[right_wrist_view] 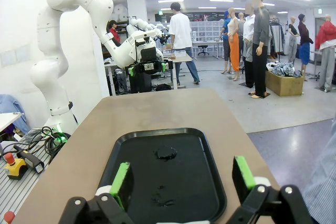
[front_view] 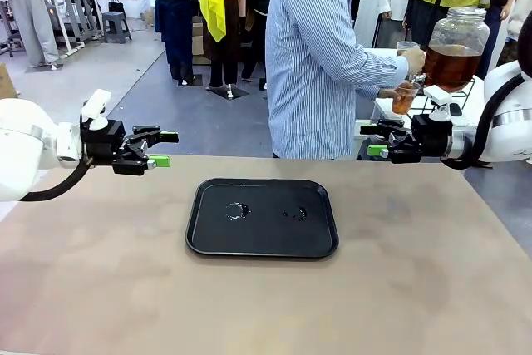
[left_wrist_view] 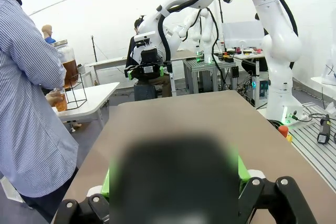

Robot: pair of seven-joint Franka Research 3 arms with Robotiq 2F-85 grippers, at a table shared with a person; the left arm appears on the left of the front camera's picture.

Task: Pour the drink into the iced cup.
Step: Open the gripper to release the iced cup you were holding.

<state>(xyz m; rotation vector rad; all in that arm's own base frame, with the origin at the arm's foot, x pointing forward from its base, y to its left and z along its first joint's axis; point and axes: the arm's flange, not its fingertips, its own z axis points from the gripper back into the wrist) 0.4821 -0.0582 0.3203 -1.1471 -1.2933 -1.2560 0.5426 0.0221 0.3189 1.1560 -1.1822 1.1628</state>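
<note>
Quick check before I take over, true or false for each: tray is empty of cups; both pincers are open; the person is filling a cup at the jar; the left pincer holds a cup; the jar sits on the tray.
1. No cup stands on the black tray: true, only wet spots.
2. The left pincer and right pincer are open: true.
3. The person's hand holds a cup at the jar: true.
4. The left pincer holds a cup: false, it is empty.
5. The jar sits on the tray: false, it stands on a wire stand beyond the table.
</note>
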